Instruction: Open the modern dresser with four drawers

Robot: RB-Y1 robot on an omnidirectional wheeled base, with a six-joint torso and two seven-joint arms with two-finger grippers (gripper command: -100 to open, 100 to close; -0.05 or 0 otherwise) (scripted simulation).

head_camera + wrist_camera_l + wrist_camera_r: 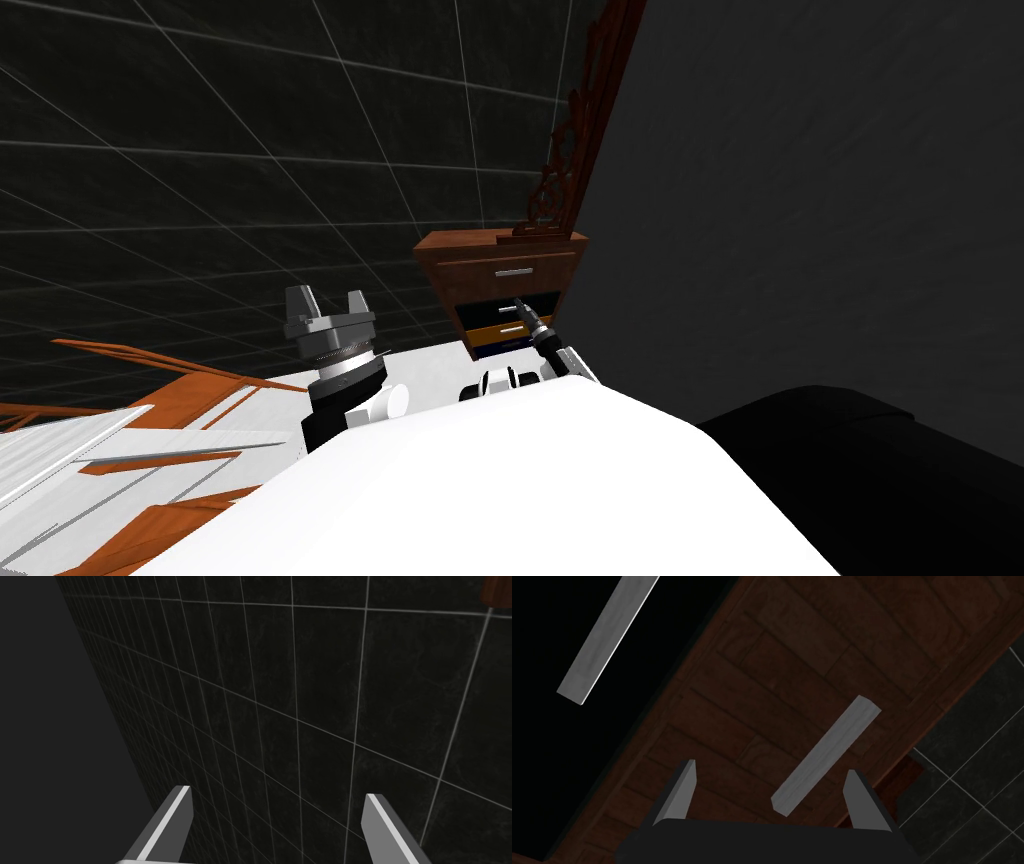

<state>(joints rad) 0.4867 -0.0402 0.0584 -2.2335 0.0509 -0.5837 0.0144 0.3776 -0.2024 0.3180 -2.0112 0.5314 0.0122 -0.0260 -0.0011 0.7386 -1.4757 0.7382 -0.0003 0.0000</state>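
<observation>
The dresser (497, 262) is brown wood with silver bar handles and stands against the dark wall ahead of me. My right arm reaches out to its drawers, and the right gripper (521, 304) is at the top drawer's handle. In the right wrist view the right gripper (771, 767) is open, with the near end of a grey bar handle (826, 753) on a brown drawer front (772, 676) between its fingertips. A second handle (607, 638) lies on a black front beside it. My left gripper (328, 298) is raised at my left, open and empty (277, 792).
A carved wooden frame (575, 140) leans on the dresser's top against the dark grey wall (800, 200). White and orange-brown furniture (150, 430) lies at my lower left. The floor (200, 150) is white. A black area (860, 470) sits at the lower right.
</observation>
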